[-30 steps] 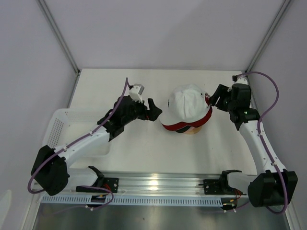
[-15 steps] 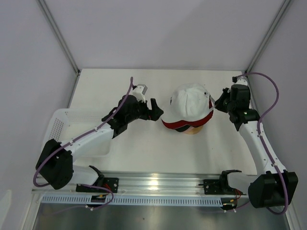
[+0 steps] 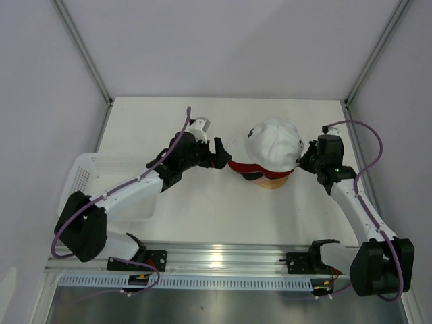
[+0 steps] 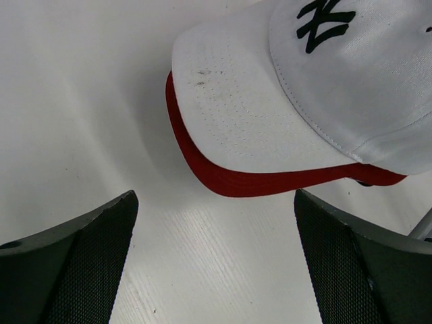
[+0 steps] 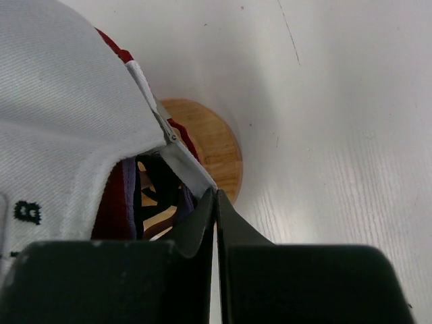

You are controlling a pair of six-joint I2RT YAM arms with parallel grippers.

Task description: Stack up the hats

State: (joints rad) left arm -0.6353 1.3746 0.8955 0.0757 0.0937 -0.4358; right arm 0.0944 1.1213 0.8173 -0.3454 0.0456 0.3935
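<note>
A white hat with a red under-brim tops the stack of hats on the round wooden stand. Red and darker hats peek out beneath it. My left gripper stands open just left of the brim. In the left wrist view the white brim lies ahead of the open gripper, with bare table between the fingers. My right gripper is at the back of the stack. In the right wrist view it is shut on the white hat's back strap, above the stand's base.
A white mesh basket sits at the table's left edge, under the left arm. Lavender and black straps of lower hats hang beside the pinched strap. Metal frame posts rise at the back corners.
The right gripper has closed on the white hat's back strap and drawn it down, and the hat has shifted right over the stack. The left gripper has crept toward the brim, still open.
</note>
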